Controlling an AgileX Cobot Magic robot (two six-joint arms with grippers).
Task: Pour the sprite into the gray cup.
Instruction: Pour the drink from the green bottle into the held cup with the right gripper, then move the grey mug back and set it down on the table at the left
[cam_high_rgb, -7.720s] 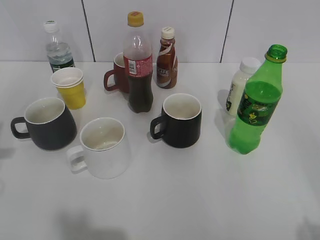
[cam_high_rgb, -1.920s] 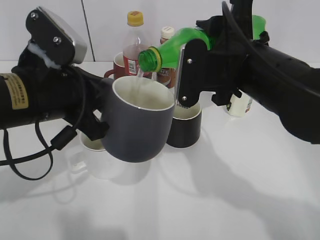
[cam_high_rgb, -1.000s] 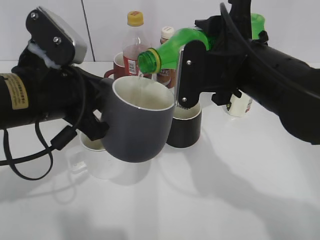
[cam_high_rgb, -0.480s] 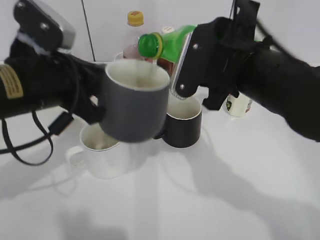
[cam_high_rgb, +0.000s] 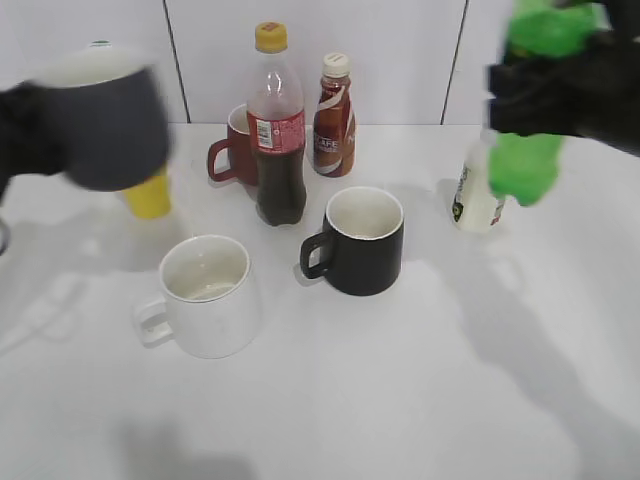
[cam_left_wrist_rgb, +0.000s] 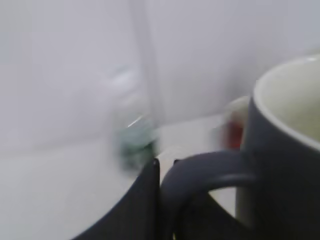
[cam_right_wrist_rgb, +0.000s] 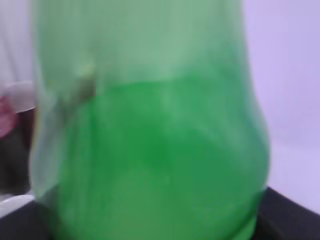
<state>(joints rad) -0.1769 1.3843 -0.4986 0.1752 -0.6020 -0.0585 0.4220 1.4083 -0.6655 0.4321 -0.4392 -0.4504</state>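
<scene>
The gray cup (cam_high_rgb: 105, 125) hangs blurred in the air at the far left, upright, cream inside showing. My left gripper (cam_left_wrist_rgb: 167, 172) is shut on its loop handle (cam_left_wrist_rgb: 210, 167); the cup body (cam_left_wrist_rgb: 287, 150) fills the right of the left wrist view. The sprite (cam_high_rgb: 530, 140) is upright and blurred at the top right, held above the table by my right gripper (cam_high_rgb: 560, 95). In the right wrist view the green bottle (cam_right_wrist_rgb: 150, 150) fills the frame and dark fingertips show on either side of it; liquid shows in its lower part.
On the table stand a white mug (cam_high_rgb: 205, 295), a glossy black mug (cam_high_rgb: 362, 240), a cola bottle (cam_high_rgb: 277, 125), a brown coffee bottle (cam_high_rgb: 333, 105), a red mug (cam_high_rgb: 235, 148), a yellow cup (cam_high_rgb: 148, 195) and a white bottle (cam_high_rgb: 472, 195).
The two arms have swung apart: the gray cup moved left and up, the sprite went from tilted over the cup to upright at the right. The stream has stopped.
</scene>
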